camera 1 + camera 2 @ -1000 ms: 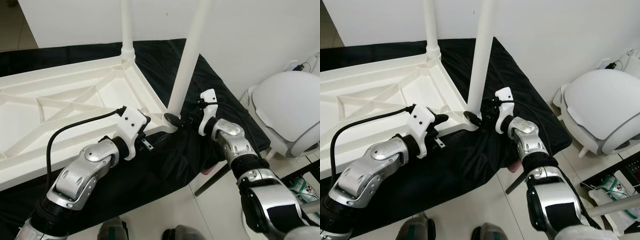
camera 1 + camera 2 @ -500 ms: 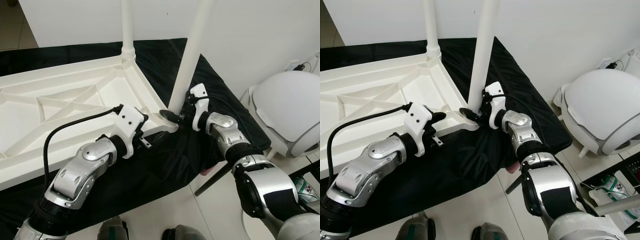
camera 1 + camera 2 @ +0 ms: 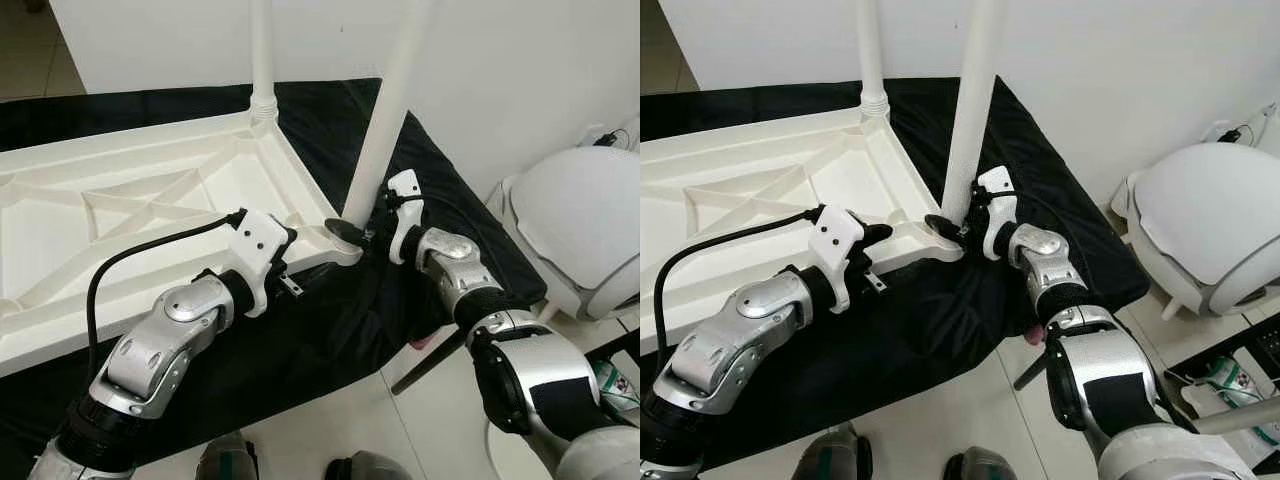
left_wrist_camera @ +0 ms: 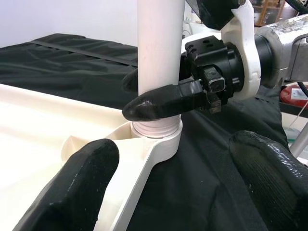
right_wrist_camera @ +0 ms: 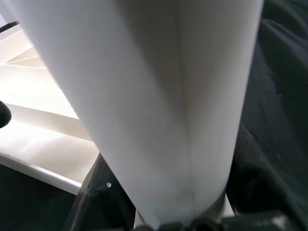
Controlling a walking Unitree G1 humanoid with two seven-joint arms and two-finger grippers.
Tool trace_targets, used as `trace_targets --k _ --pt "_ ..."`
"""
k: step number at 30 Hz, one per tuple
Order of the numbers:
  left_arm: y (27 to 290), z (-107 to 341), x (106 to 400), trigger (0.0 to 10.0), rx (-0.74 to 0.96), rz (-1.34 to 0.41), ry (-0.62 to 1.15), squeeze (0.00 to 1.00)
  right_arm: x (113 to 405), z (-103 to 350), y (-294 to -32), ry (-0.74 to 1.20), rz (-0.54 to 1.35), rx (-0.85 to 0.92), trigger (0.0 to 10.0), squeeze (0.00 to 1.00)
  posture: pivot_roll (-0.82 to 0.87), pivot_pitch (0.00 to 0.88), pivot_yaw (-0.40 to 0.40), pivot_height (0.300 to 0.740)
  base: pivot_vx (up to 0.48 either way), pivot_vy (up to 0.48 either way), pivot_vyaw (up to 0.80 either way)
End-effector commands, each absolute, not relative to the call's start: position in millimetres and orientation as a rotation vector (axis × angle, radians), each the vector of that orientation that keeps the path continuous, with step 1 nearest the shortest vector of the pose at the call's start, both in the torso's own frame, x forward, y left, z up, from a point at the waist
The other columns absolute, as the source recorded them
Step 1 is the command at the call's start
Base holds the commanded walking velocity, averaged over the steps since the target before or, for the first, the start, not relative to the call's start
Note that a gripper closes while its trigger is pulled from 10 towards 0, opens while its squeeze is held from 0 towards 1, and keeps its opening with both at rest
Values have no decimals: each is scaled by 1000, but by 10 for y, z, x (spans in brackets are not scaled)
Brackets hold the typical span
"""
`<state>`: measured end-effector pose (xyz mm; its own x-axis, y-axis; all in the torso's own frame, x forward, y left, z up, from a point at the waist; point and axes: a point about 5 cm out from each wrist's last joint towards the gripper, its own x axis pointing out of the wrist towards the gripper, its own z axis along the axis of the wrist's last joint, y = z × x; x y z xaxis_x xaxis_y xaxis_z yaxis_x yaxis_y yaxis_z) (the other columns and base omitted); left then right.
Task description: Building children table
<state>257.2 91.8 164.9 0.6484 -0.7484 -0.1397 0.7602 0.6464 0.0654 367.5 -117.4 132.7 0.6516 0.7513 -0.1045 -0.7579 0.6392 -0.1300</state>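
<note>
An upside-down white plastic children's tabletop with ribbed underside (image 3: 150,210) lies on a black cloth (image 3: 330,340) spread over the work surface. A long white plastic table leg (image 3: 385,110) stands in the socket at the tabletop's near right corner (image 4: 156,139), its long axis rising almost upright with a slight lean away from the tabletop's middle. A second white leg (image 3: 263,55) already stands at the far right corner.

The right gripper (image 4: 159,94) is clamped on the near leg just above its threaded base, one black finger (image 4: 163,103) lying across the front of the tube and the other behind it. The leg's thread looks not fully sunk into the socket, so the coming move is probably a turn about that upright axis, and the right arm is the one placed for it.

The left gripper (image 3: 285,262) hovers at the tabletop's near edge, just beside the same corner, fingers spread wide and gripping nothing. It is not steadying the tabletop.

A white rounded plastic tub (image 3: 580,225) sits on the floor beyond the cloth's right edge, well apart.
</note>
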Motion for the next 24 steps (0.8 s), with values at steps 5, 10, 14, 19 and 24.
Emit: trace_targets --k 5,10,14,19,24 --pt "881 1644 2522 10000 116 -921 111 0 3694 1219 -1354 83 652 -142 10000 0 35 0 -73 740 0 0 0" --pt "876 1640 2518 10000 113 -924 113 0 3692 1185 -1268 58 522 -62 10000 0 30 2 -71 740 0 0 0" --pt "872 1638 2517 10000 112 -927 114 0 3667 1131 -1183 57 436 -1 10000 0 29 2 -69 740 0 0 0" --pt "863 1637 2515 10000 111 -931 115 0 3590 1068 -1033 28 289 32 10000 0 27 2 -68 740 0 0 0" --pt "856 1638 2517 10000 109 -930 114 0 3446 1047 -761 -1 169 87 10000 0 30 1 -72 740 0 0 0"
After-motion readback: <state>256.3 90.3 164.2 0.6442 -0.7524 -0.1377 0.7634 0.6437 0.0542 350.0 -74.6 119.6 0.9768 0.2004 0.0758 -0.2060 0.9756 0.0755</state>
